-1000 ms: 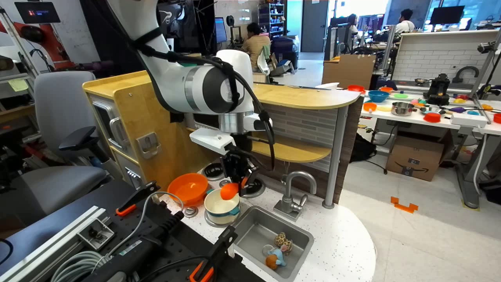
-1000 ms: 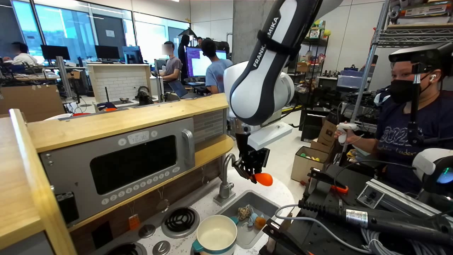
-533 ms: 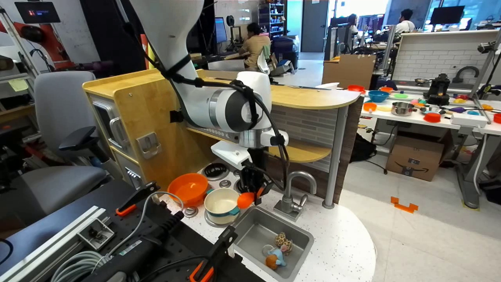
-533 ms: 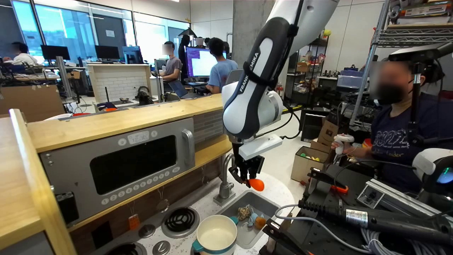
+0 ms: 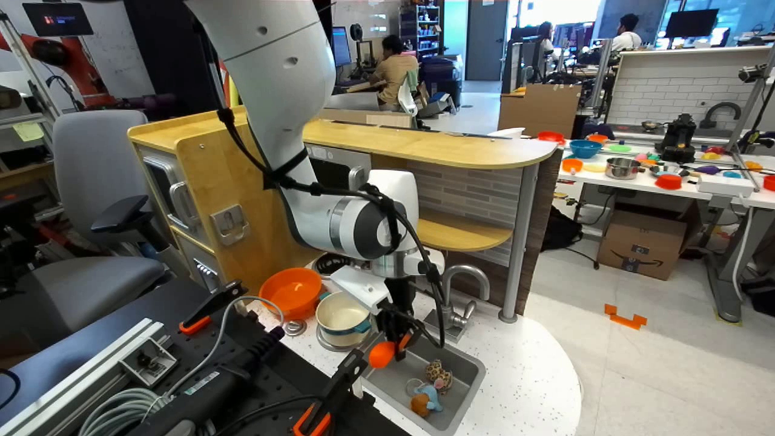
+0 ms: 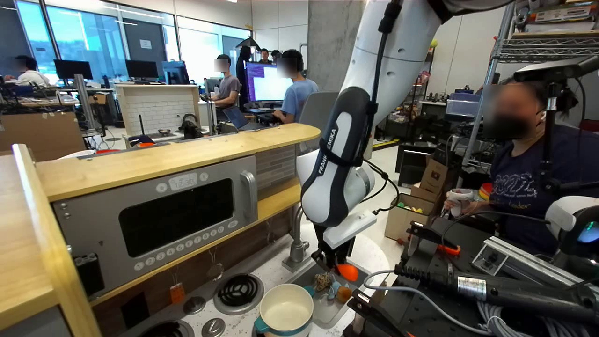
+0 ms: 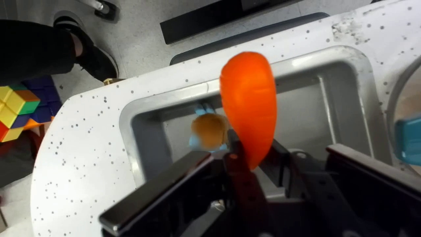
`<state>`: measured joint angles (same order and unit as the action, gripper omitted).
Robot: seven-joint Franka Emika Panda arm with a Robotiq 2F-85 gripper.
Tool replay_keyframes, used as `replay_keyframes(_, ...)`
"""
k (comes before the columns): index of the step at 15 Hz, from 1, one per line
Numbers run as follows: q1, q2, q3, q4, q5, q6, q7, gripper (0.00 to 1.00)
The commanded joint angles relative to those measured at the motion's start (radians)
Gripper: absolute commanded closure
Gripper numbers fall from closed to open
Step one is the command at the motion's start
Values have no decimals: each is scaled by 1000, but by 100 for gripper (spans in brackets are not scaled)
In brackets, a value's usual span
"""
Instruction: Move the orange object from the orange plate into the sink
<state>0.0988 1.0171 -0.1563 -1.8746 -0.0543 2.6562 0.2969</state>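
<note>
Firm hold here! My pincer [image 7: 257, 148] is clamped on the narrow end of the orange object [image 7: 249, 95], and the broad, rounded end juts out ahead of me, clear of the grip. I'm right over the sink [image 7: 302, 113]: in the wrist view the grey basin spreads out beneath, and that fat orange end covers a stretch of its long rim. Both exterior views put me over the basin as well, near the arched faucet [image 6: 297, 248]. How high the orange object hangs above the sink floor, I honestly can't judge from these angles.

Down in the basin lie a leopard-spotted toy [image 5: 437, 370] and, just beside it, a blue-and-brown toy [image 5: 427, 399]. Look along the speckled white counter [image 5: 527, 363]: there's the orange plate [image 5: 289, 289], well apart from me, and between it and the sink a cream pot [image 6: 286, 309] stands upright, teal handles sticking out. A black burner [image 6: 239, 291] sits near the pot, and a grey toy microwave [image 6: 173, 220] rides higher up. Off to the side in an exterior view, a masked, dark-shirted person [image 6: 533, 159] holds a white controller [image 6: 461, 196].
</note>
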Motion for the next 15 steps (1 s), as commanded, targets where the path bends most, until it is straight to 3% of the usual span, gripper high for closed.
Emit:
replay_keyframes(1, 29, 75, -36, 61, -5, 30, 8, 96)
replay_keyframes(7, 40, 137, -33, 161, 6, 55, 15, 96)
replay_keyframes(15, 89, 185, -61, 165, -8, 115, 7, 96)
